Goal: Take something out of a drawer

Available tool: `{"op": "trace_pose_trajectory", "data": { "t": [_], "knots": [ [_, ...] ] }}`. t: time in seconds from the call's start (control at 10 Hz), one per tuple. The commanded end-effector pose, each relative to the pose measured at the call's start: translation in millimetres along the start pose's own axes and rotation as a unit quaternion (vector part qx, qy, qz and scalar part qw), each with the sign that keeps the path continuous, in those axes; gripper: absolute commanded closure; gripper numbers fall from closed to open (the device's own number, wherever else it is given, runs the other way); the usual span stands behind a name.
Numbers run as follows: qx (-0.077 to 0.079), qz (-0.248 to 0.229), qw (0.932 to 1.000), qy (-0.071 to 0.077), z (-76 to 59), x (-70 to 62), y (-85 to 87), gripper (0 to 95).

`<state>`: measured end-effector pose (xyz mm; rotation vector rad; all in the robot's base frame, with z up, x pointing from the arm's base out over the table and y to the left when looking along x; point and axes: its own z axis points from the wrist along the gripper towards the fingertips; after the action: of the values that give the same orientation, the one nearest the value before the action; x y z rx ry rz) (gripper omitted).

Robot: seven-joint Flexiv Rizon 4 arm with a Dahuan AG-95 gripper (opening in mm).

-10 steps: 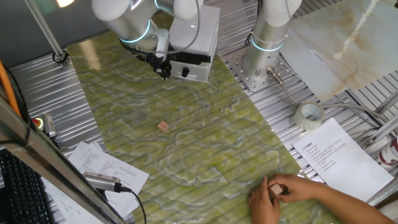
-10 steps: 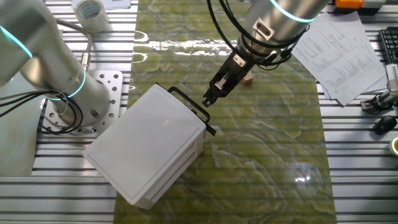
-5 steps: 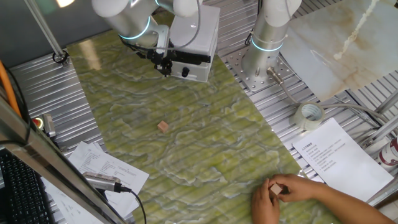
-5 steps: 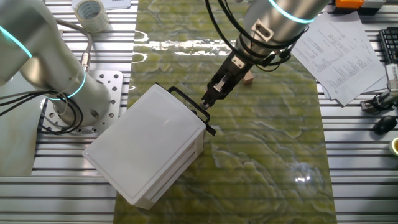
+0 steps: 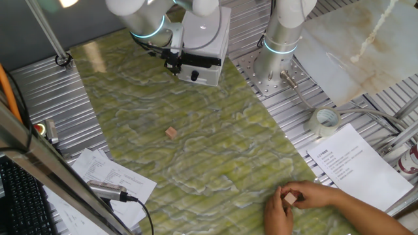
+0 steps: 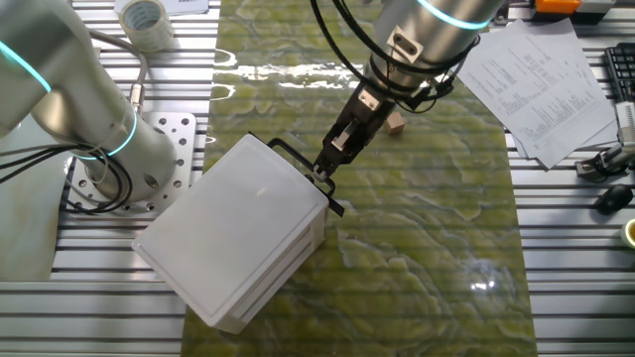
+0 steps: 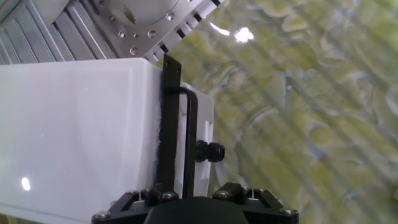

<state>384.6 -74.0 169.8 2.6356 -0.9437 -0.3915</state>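
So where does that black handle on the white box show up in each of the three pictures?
One fixed view: black handle at top centre, on the white box's front, under the arm.
The other fixed view: handle at centre, at the box's upper right edge, by the gripper.
Hand view: handle upright, left of centre.
Shared landmark: the white box.

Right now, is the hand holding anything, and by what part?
Nothing is clearly held. The hand sits at the black bar handle on the front of the closed drawer, but the fingers have not closed on it.
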Motion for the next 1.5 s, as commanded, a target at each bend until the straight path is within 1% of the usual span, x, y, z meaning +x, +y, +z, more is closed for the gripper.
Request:
{"op": "trace_pose_trajectory", "data": {
  "t": [0.1, 0.3, 0.5, 0.6, 0.7, 0.9, 1.0, 1.1, 1.2, 1.3, 1.5],
  "knots": [
    [0.001, 0.007, 1.0, -0.003, -0.4, 0.1, -3.0, 38.0],
    [0.004, 0.011, 0.9999, 0.0, 1.0, -0.1, -8.0, 38.0],
    [0.007, 0.015, 0.9999, -0.003, 1.9, -0.4, -12.5, 38.0],
    [0.008, 0.015, 0.9999, 0.001, 3.6, -0.3, -15.0, 38.0],
    [0.009, 0.015, 0.9998, 0.0, 4.7, 0.1, -14.8, 38.0],
    [0.011, 0.016, 0.9998, 0.001, 12.6, 1.9, -14.2, 38.0],
    [0.015, 0.015, 0.9998, -0.003, 17.9, 2.9, -14.6, 38.0],
    [0.021, 0.012, 0.9996, -0.01, 20.9, 3.4, -15.4, 38.0],
    [0.021, 0.013, 0.9996, -0.011, 20.8, 3.3, -15.7, 38.0],
    [0.022, 0.013, 0.9996, -0.012, 20.9, 3.3, -15.8, 57.0],
    [0.022, 0.015, 0.9996, -0.011, 20.9, 3.2, -15.9, 57.0]
  ]
}}
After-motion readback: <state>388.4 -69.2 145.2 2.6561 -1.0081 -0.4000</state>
